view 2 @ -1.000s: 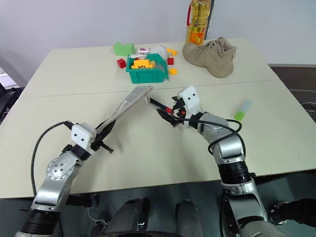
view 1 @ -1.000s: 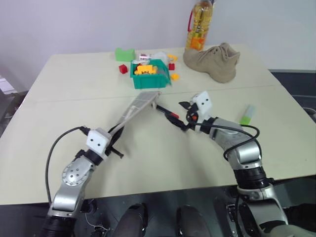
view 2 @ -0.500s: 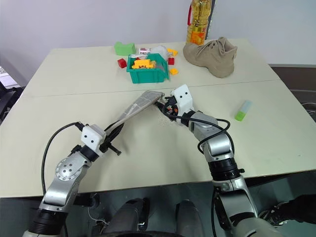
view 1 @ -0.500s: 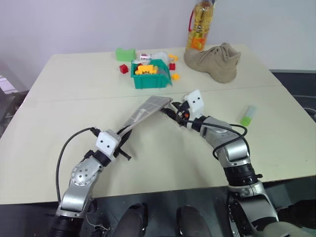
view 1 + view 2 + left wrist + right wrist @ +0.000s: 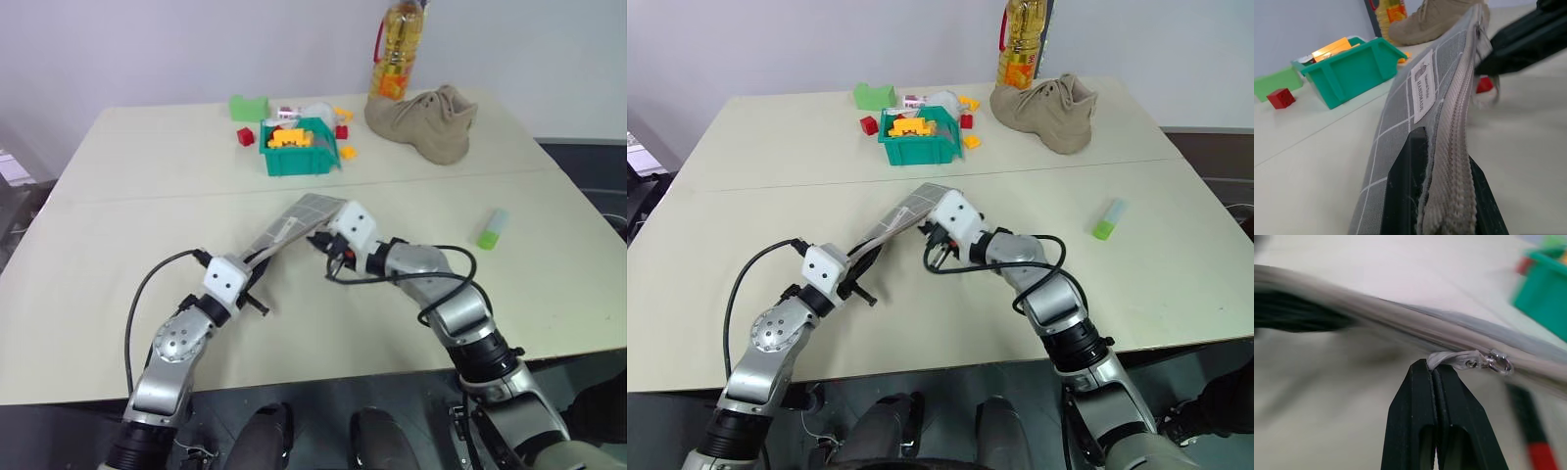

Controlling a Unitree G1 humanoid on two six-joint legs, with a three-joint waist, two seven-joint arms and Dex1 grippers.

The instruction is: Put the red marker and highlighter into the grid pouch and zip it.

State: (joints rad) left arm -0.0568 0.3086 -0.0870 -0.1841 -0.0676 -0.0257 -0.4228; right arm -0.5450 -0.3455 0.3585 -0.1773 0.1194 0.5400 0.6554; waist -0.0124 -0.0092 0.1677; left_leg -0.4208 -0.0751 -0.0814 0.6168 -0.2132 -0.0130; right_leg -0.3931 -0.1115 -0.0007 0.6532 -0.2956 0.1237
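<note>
Right claw [image 5: 1432, 377] now pinching grey zipper pull [image 5: 1449, 360]

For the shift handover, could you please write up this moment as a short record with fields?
left gripper: shut on one end of the grid pouch, holding it off the table
right gripper: shut on the zipper pull tab
red marker: on the table beneath the pouch
highlighter: on the table, away from the pouch
done so far: neither pen visibly inside the pouch

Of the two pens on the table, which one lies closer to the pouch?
The red marker, black with a red end. It lies right beside the grid pouch, while the green highlighter lies far off, alone, toward the table's right edge.
</note>
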